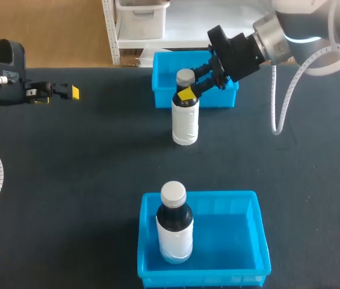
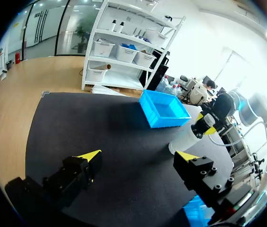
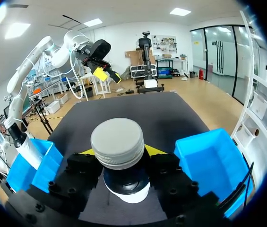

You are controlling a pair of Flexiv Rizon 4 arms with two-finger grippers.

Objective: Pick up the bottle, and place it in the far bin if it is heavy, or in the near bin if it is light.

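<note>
Head camera looks down from behind; wrist cameras look along their fingers [image 2: 90,155]; all share the far bin [image 1: 163,90].

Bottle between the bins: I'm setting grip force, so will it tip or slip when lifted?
Tall and narrow, the bottle probably tips easily if nudged. The right gripper holds its neck under the wider cap, so slipping out seems unlikely. Weight cannot be judged.

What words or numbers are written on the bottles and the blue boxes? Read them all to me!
No words or numbers can be read here.
Dark plastic bottle with a grey cap, gripped by the right pincer: its white wrap looks blank.
Second dark grey-capped bottle in the near blue plastic bin: white wrap looks blank.
Far blue plastic bin: no print shows.
Small white sticker on the left arm: too small to read.
</note>
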